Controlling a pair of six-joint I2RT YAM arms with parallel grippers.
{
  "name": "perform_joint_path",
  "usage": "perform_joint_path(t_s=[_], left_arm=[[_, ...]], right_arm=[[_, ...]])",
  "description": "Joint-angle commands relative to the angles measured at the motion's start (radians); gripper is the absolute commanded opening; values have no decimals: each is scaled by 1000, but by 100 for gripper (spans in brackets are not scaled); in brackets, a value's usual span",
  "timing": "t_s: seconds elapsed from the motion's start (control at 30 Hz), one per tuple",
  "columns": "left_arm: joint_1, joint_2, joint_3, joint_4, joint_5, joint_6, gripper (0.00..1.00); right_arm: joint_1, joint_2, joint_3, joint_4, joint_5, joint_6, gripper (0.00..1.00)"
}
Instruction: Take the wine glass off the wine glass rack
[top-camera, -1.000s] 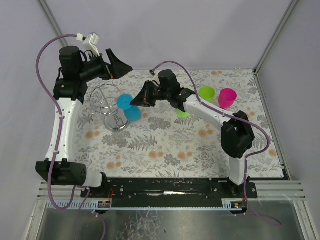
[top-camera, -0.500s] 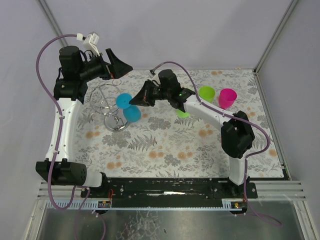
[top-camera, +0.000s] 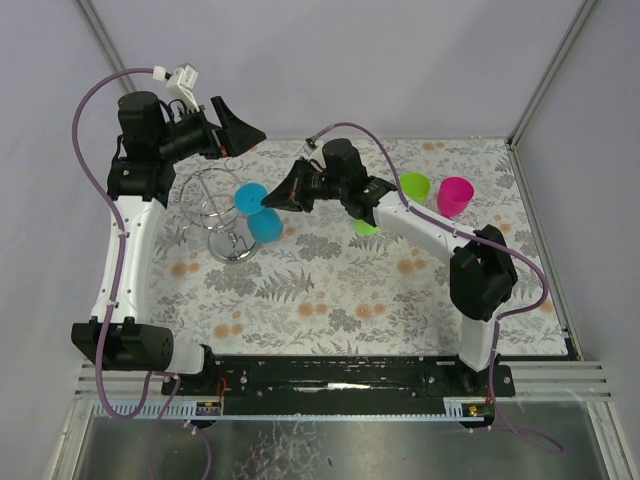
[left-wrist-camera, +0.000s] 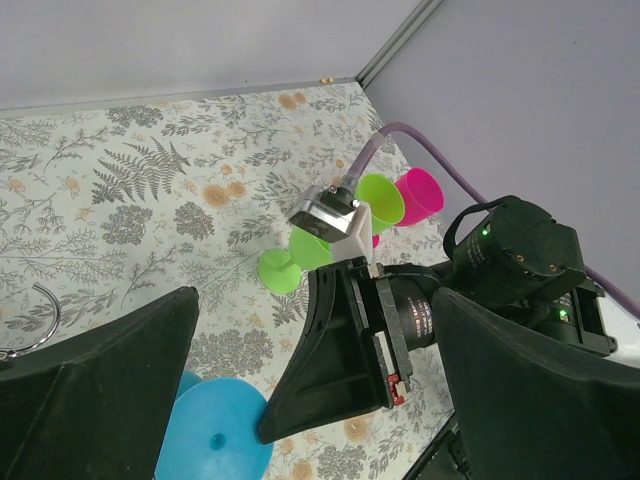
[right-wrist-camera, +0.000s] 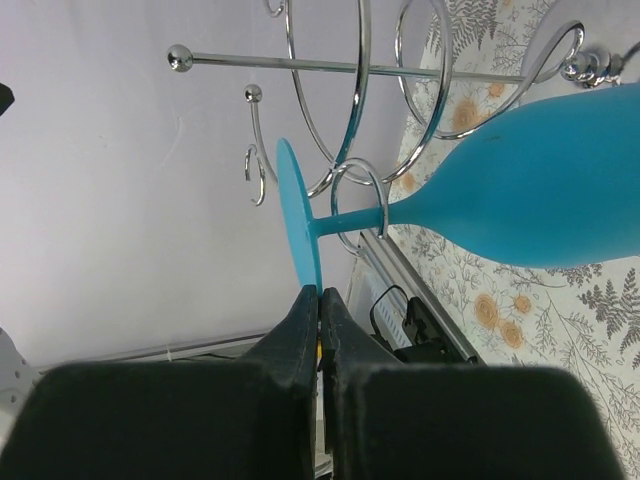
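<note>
There, blue wine glass stem inside loop of rack, pink cup nearby.

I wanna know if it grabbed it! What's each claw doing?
Left gripper: open, holding nothing.
Right gripper: closed on the foot of the blue plastic wine glass.

Robot lab cell: plain grey walls, aluminium frame posts, floral cloth over bench.
</note>
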Motion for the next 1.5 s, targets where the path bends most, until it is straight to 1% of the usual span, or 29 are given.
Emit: perform_joint_path(t_s=[0.0, 0.33, 0.5, 0.83, 0.9, 1.13, 1.27, 1.47], left_arm=[[6, -15, -7, 57, 19, -12, 100], [6, -12, -10, 64, 26, -25, 100], [5, -9, -3, 63, 29, -28, 100], [6, 11, 15, 60, 50, -58, 100], [6, 18, 15, 63, 75, -85, 100], [5, 33, -35, 119, 225, -248, 99], [1, 36, -61, 140, 295, -329, 99], [-39, 41, -109, 143, 357, -368, 98]], right_arm=[[-7, -64, -12, 45, -5, 21, 0], [-7, -80, -22, 21, -23, 23, 0], [-7, -112, -31, -37, -6, -5, 0], [-11, -260, -208, -12, 34, 27, 0], [-16, -289, -219, -18, 52, 17, 0], [-55, -376, -220, -14, 110, -123, 0], [-89, -419, -248, 5, 125, -163, 0], [-121, -451, -270, 69, 105, -166, 0]])
